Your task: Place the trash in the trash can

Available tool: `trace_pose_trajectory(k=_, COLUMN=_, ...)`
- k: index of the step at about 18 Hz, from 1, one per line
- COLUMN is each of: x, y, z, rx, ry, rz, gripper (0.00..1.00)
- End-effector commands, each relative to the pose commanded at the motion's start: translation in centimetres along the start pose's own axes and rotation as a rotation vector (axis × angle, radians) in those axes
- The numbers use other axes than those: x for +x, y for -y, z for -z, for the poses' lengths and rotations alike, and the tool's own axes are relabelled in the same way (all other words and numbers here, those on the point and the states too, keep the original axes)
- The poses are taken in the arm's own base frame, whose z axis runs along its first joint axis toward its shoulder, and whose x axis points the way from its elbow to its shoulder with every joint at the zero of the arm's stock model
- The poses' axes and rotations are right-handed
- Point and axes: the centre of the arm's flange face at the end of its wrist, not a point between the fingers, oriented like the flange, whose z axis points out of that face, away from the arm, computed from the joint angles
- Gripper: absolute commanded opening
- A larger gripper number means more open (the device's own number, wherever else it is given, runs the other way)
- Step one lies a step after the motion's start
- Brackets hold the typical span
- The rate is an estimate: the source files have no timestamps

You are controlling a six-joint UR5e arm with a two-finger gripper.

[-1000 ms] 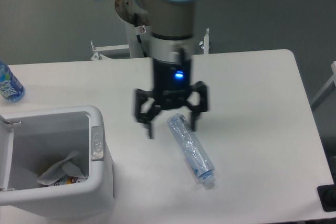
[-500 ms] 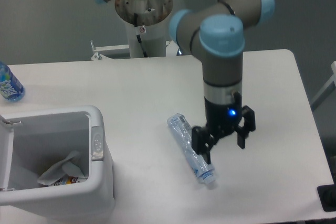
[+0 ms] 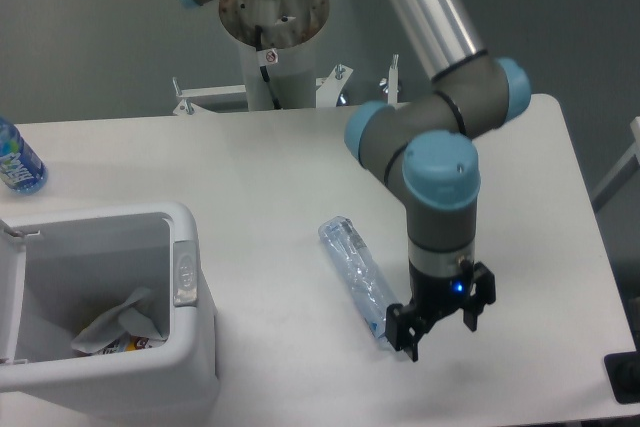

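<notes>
A crushed clear plastic bottle (image 3: 355, 275), one piece of the trash, lies flat on the white table, slanting from upper left to lower right. My gripper (image 3: 440, 333) is open and hangs just right of the bottle's lower cap end, with the left finger (image 3: 409, 343) well above the table and nothing between the fingers. The white trash can (image 3: 182, 267) stands at the front left with its lid swung open to the left. A crinkled white packet (image 3: 118, 330), the other piece of trash, lies inside it.
An intact blue-labelled water bottle (image 3: 16, 158) stands at the table's far left edge. The arm's base column (image 3: 272, 17) rises behind the table's back edge. The table's right edge and a dark object (image 3: 625, 377) are close to the gripper's right.
The gripper swung from above the bottle's upper end over to its right side, then came forward and lower to the cap end. The bottle has not moved.
</notes>
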Motion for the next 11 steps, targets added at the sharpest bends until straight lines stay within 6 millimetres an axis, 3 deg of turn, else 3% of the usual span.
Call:
trace_pose_trajectory(k=7, x=1.8, y=-2.0, z=-3.7, rx=-0.064, ry=0.049, rz=-0.025, gripper=1.0)
trace_pose_trajectory(k=11, x=1.7, y=-2.5, z=-4.8, rx=-0.085, ry=0.083, rz=-0.033, gripper=1.0)
